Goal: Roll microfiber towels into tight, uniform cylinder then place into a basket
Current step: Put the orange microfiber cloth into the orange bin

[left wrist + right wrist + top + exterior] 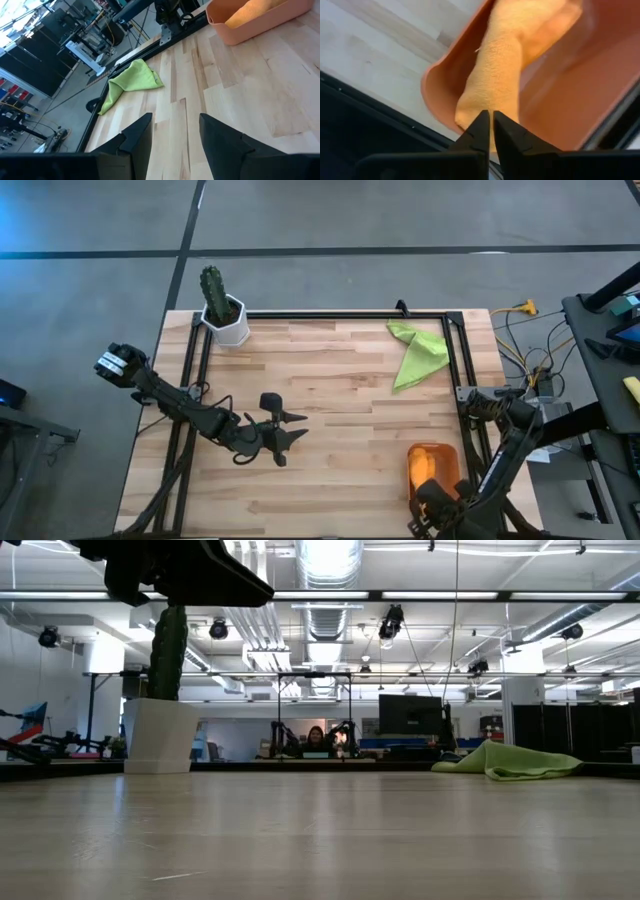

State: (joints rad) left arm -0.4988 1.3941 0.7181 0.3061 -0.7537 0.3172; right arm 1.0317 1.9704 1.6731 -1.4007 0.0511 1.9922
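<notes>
- Terracotta plastic forms the basket (448,462), which is set on the wooden bench (330,390) at its near right corner, close to the black frame rail (463,370).
- An orange towel (495,75) is lodged inside the basket, bundled lengthwise; in the right wrist view it is seen lying along the tray's floor and against one curved wall.
- The same orange towel is seen in the left wrist view rising a little above the basket's rim.
- The lime green towel (417,352) is left crumpled and unrolled on the bench near the far right corner, well apart from the basket.
- In the low view the green towel is shown as a low heap at the right of the bench.
- The right gripper (488,131) is held just above the basket's near end, over the orange towel; its jaws are brought together, and nothing is seen clamped between them.
- The left gripper (290,425) is held above the bare bench left of centre, its jaws apart and nothing between them.
- A white pot (228,320) with a cactus (212,288) in it is stood at the far left corner of the bench.
- A person (316,741) is seen far off in the room behind the bench.
</notes>
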